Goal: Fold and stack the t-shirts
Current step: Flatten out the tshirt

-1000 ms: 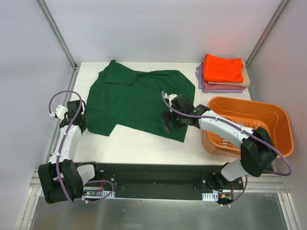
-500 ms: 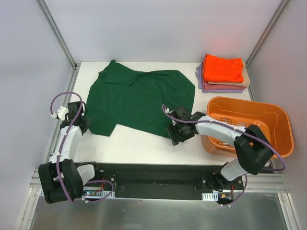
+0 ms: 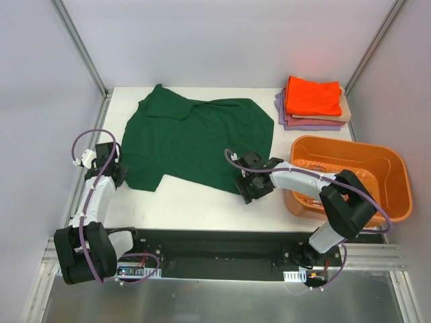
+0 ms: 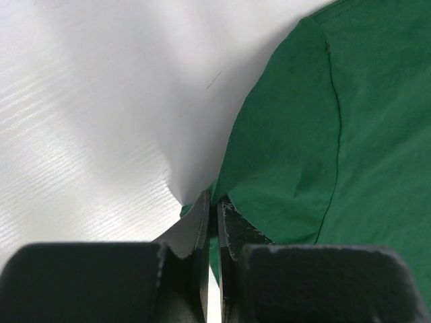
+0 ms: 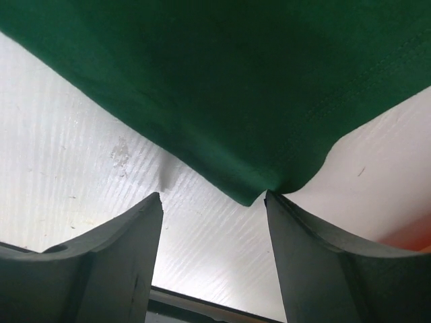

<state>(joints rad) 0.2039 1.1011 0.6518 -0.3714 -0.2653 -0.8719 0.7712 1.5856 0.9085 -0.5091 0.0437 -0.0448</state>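
Observation:
A large dark green t-shirt lies spread flat over the left and middle of the white table. My left gripper is at its near left sleeve, shut on the sleeve's edge; in the left wrist view green cloth sits pinched between the closed jaws. My right gripper is low at the shirt's near right hem corner. In the right wrist view its jaws stand apart, and the hem corner lies just ahead of them, touching the right fingertip. Folded orange, tan and lavender t-shirts are stacked at the back right.
An orange plastic basket stands at the right, close behind my right forearm. The table's near edge and the black base rail lie just below both grippers. Metal frame posts rise at the back corners.
My right gripper has moved from over the shirt toward the near edge, down to the hem corner, and its jaws have narrowed. The left gripper and the shirt have not moved.

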